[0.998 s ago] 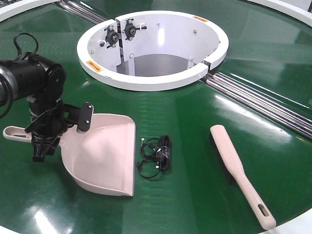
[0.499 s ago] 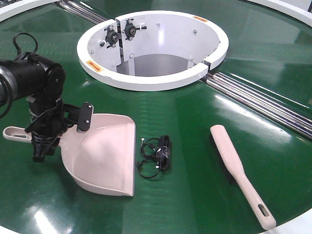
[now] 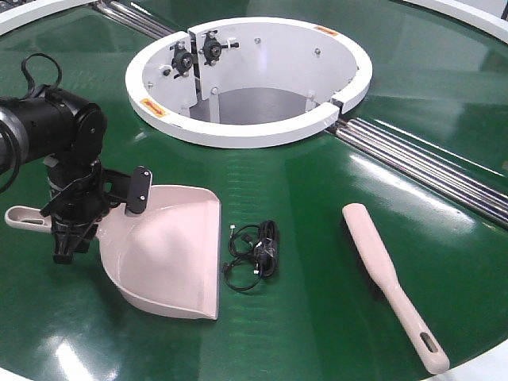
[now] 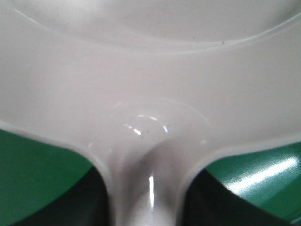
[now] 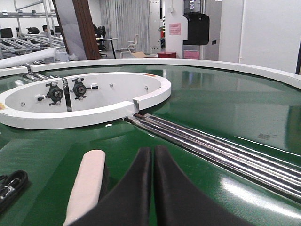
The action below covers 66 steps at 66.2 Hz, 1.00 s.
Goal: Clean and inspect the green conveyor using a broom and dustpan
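The left end effector (image 3: pixel 99 222) is set astride the neck of the dustpan (image 3: pixel 171 254), where the handle meets the scoop. Its fingers (image 3: pixel 140 190) appear closed in from either side, and the neck is clamped between them. In the left wrist view the neck is seen centred beneath it, with the scoop fanning out ahead. The dustpan is laid flat on the green conveyor (image 3: pixel 317 198), its lip turned away from the end effector toward a small bundle of black cable (image 3: pixel 254 255) just beyond the lip. The broom (image 3: pixel 389 278) is found well apart from the left end effector, on the far side of the cable. The right end effector (image 5: pixel 153 151) is held closed and empty, with the broom's rounded tip just to its left and lower, and the roller bars (image 5: pixel 211 146) ahead to its right.

The step in hand is judged to be the grasp of the dustpan. It would be done well if the fingers were closed squarely across the narrow neck, low enough that the smooth plastic is not squeezed out upward. They should also be centred, so that the scoop is not twisted when lifted. The lip should be kept flat on the belt facing the cable, so that the bundle can be swept in.
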Each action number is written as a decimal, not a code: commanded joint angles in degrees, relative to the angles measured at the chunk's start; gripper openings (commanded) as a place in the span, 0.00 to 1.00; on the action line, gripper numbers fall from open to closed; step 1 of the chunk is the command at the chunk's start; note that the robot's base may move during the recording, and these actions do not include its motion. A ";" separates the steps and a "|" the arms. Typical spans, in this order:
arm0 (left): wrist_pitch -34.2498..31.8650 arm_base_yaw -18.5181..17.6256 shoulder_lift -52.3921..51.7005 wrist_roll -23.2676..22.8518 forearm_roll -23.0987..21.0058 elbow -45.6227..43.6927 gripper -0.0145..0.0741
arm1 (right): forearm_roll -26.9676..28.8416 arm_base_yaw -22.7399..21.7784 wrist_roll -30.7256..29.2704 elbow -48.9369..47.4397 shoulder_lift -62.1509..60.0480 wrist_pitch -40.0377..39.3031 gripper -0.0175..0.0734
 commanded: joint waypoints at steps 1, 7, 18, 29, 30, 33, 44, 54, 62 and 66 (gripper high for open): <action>1.10 -0.28 -2.86 -1.14 0.12 -1.65 0.16 | -0.22 -0.13 -0.02 0.18 -0.59 -4.49 0.18; 1.10 -0.28 -2.86 -1.14 0.12 -1.65 0.16 | -0.22 -0.13 -0.02 0.18 -0.59 -4.49 0.18; 1.10 -0.28 -2.86 -1.14 0.12 -1.65 0.16 | -0.29 -0.13 -1.75 0.01 -0.59 -9.35 0.18; 1.10 -0.28 -2.86 -1.14 0.12 -1.65 0.16 | -0.29 -0.13 -1.75 -5.48 1.21 -12.13 0.18; 1.10 -0.28 -2.86 -1.14 0.12 -1.65 0.16 | -0.23 -0.13 -1.75 -6.39 1.76 -11.17 0.18; 1.10 -0.28 -2.86 -1.14 0.12 -1.65 0.16 | -0.06 -0.13 -1.18 -9.99 4.19 -8.46 0.18; 1.10 -0.28 -2.86 -1.14 0.12 -1.65 0.16 | 0.17 -0.13 0.23 -22.83 16.26 4.44 0.18; 1.10 -0.28 -2.86 -1.14 0.12 -1.65 0.16 | -0.02 -0.13 0.12 -30.63 26.64 12.45 0.18; 1.10 -0.28 -2.86 -1.14 0.12 -1.65 0.16 | -1.30 -0.13 -0.43 -32.25 31.69 11.93 0.18; 1.10 -0.28 -2.86 -1.14 0.12 -1.65 0.16 | -1.29 -0.13 -0.32 -32.25 33.58 11.80 0.18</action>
